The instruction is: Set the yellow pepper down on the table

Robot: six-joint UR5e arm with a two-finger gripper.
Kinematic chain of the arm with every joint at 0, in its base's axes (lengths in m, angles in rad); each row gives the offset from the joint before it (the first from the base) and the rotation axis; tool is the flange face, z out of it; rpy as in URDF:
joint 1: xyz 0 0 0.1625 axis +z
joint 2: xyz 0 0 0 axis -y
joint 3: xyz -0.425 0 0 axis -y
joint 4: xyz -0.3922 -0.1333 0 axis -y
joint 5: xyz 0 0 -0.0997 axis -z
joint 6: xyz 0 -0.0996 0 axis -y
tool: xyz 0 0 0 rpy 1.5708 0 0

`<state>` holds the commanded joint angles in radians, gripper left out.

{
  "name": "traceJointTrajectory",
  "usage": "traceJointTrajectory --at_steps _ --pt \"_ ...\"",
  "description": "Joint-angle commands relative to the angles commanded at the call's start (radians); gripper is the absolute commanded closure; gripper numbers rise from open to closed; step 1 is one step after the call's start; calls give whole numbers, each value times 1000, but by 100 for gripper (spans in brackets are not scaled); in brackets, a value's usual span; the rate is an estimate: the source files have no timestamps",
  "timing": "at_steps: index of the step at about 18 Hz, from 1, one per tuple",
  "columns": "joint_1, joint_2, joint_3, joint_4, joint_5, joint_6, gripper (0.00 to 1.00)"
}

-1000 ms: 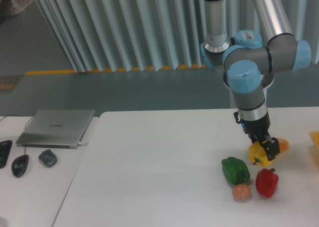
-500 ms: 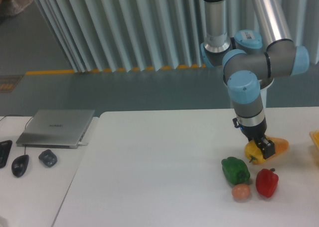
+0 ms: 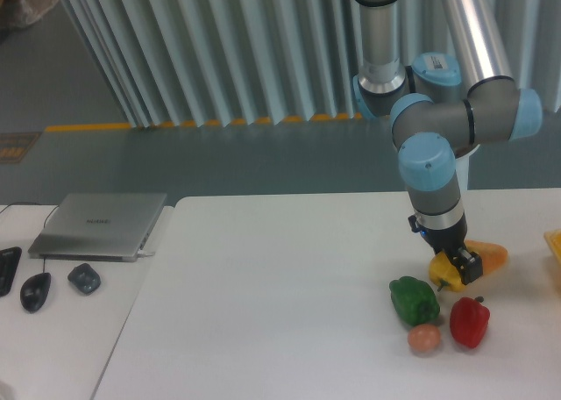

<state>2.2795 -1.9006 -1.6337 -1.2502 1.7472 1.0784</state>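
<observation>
The yellow pepper is a small glossy lump held in my gripper, which is shut on it just above the white table at the right. The black fingers cover the pepper's right side. The arm comes down from above. Whether the pepper touches the tabletop I cannot tell.
A green pepper, a red pepper and a small tan egg-like ball lie just in front of the gripper. An orange-yellow wedge lies behind it. A grey laptop and mice rest on the left desk.
The gripper with the yellow pepper has drifted slightly left and down. The other items have not moved.
</observation>
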Motion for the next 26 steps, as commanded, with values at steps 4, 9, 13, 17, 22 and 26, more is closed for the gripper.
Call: traceJointTrajectory --at_steps 4,9,13,17,22,26 --pt "-2 -5 2 2 0 3 0" --pt "1 6 52 -2 -5 9 0" --pt "0 8 109 5 8 15 0" --pt "8 14 123 5 3 21 0" --pt "21 40 123 6 -5 21 0" --pt "41 55 117 6 -15 23 0"
